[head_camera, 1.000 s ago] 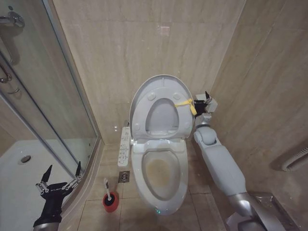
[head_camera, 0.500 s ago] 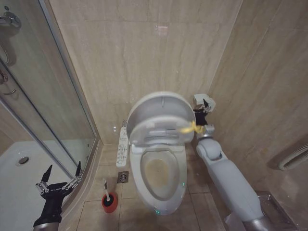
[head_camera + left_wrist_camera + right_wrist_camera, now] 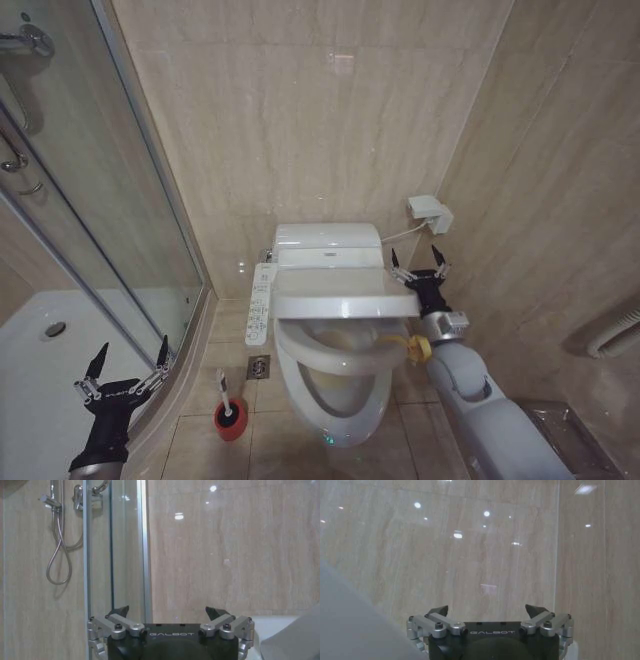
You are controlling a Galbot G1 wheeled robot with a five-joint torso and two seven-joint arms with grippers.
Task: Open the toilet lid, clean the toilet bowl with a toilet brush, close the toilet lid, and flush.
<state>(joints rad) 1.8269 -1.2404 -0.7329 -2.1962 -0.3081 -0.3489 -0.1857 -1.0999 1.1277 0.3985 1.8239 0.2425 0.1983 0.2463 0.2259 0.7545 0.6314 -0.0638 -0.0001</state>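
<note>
Hovering at the right edge of the toilet lid (image 3: pixel 340 293), right tool (image 3: pixel 419 268) has its fingers spread wide and nothing between them; fingertips point up toward the wall. Lid sits tilted, front edge still raised, partway down, with a gap visible between it and the toilet bowl (image 3: pixel 335 375) underneath. Yellow strap (image 3: pixel 412 347) hangs off the lid's right side, next to the right wrist. Right wrist view: same tool (image 3: pixel 487 612), jaws wide apart, facing beige wall tile, empty.

Left tool (image 3: pixel 125 366) is parked low at the left, near the shower door (image 3: pixel 90 220), fingers spread, holding nothing. Left wrist view confirms: tool (image 3: pixel 168 612) open, looking at the glass door frame and shower hose (image 3: pixel 59 547).

Toilet brush (image 3: pixel 222 392) stands in its red holder (image 3: pixel 229 421) on the floor, just beside the bowl's left side, between the bowl and the left tool. White control panel (image 3: pixel 260 303) runs along the left side of the toilet.
</note>
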